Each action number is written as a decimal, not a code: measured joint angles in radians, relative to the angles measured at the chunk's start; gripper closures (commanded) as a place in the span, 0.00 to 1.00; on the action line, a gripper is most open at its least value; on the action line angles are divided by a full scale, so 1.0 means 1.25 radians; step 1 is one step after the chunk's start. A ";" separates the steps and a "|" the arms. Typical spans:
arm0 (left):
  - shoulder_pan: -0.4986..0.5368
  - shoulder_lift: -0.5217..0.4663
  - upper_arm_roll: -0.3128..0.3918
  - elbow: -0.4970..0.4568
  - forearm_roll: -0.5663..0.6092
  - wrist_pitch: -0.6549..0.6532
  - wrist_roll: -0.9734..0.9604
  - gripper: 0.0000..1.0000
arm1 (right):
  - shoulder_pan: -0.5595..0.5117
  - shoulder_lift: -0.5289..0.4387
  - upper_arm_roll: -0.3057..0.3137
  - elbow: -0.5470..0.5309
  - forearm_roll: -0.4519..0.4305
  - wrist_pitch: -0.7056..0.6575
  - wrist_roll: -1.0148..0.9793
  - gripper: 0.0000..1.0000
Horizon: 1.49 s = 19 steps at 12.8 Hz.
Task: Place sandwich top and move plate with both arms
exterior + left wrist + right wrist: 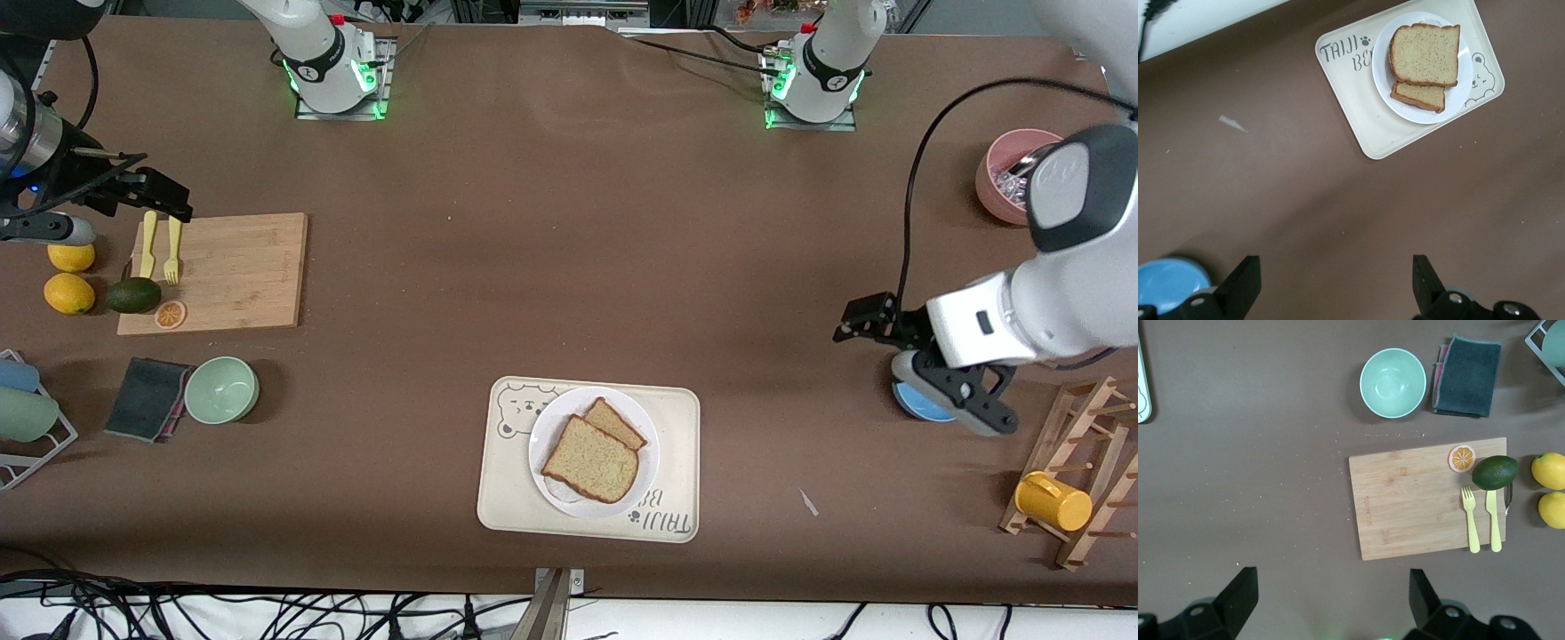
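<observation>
1. Nearest the camera: cream rectangular tray with a bear drawing (676,462), carrying the plain round white plate (545,436).
2. On the plate: tan speckled wholemeal bread slice, the sandwich top (591,460), lying flat over a second, near-identical bread slice (616,422) that peeks out from beneath on the side toward the robots' bases.
3. Left gripper (864,320): fingers spread wide, holding nothing, up in the air over bare brown table (569,222) toward the left arm's end, well apart from the tray.
4. Just beside it, under the wrist: round blue bowl (920,404). Further out: pink bowl (1000,182), wooden rack (1080,471) bearing a yellow cup (1053,500).
5. Right gripper (164,197): fingers likewise wide apart, empty, hanging over the edge of the pale wooden cutting board (240,267).
6. On the board: yellow fork (173,253), yellow knife (148,242), orange slice (170,313), dark green avocado (134,295) at its edge.
7. Outward from there: two lemons (69,293), pale green bowl (222,388), dark grey folded cloth (147,398).
</observation>
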 measured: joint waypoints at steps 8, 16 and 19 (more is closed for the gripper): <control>-0.046 -0.321 0.139 -0.312 0.090 -0.021 -0.156 0.00 | 0.000 0.000 0.000 0.000 0.000 0.000 0.000 0.00; -0.060 -0.367 0.159 -0.381 0.091 0.048 -0.228 0.00 | 0.000 0.002 0.000 0.000 0.000 0.001 0.000 0.00; -0.060 -0.369 0.160 -0.381 0.091 0.049 -0.229 0.00 | 0.000 0.009 0.001 0.000 0.000 0.002 0.000 0.00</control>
